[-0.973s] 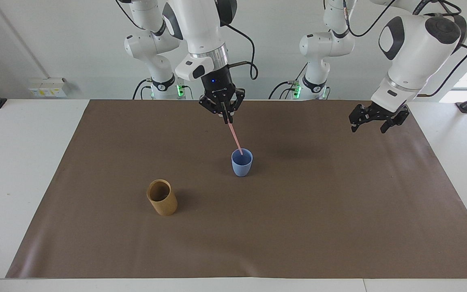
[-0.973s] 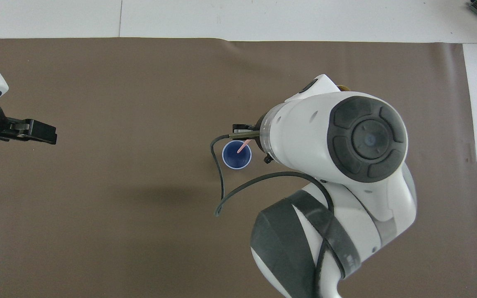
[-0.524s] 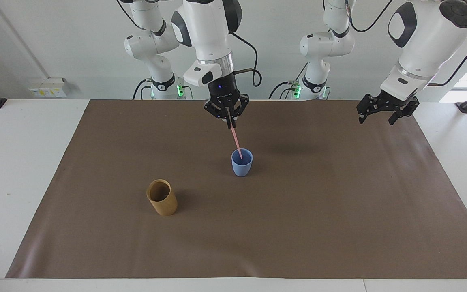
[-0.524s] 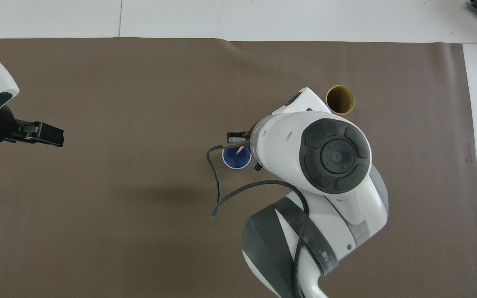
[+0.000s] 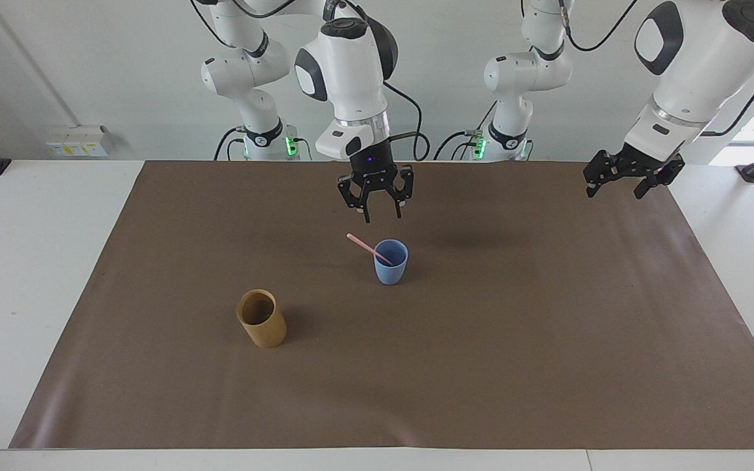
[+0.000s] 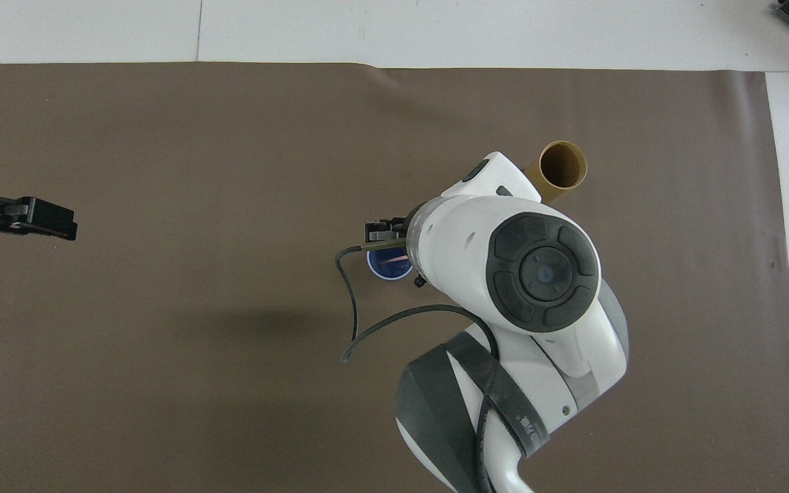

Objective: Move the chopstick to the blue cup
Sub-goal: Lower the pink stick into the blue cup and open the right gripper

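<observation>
The light-blue cup [image 5: 391, 261] [image 6: 385, 267] stands upright near the middle of the brown mat. The pink chopstick [image 5: 368, 248] [image 6: 392, 260] rests in it, its lower end inside and its upper end leaning over the rim toward the right arm's end of the table. My right gripper [image 5: 381, 214] hangs open just above the cup, apart from the chopstick, nothing between its fingers. In the overhead view the right arm covers part of the cup. My left gripper [image 5: 618, 190] [image 6: 52, 224] waits open in the air over the mat's edge at the left arm's end.
A taller tan-brown cylindrical cup [image 5: 261, 318] [image 6: 560, 170] stands on the mat [image 5: 482, 340], farther from the robots than the blue cup and toward the right arm's end. A black cable [image 6: 350, 308] loops off the right wrist.
My right gripper opened and let go of the chopstick, which dropped into the blue cup and tipped over to lean on its rim. The left gripper drifted slightly outward.
</observation>
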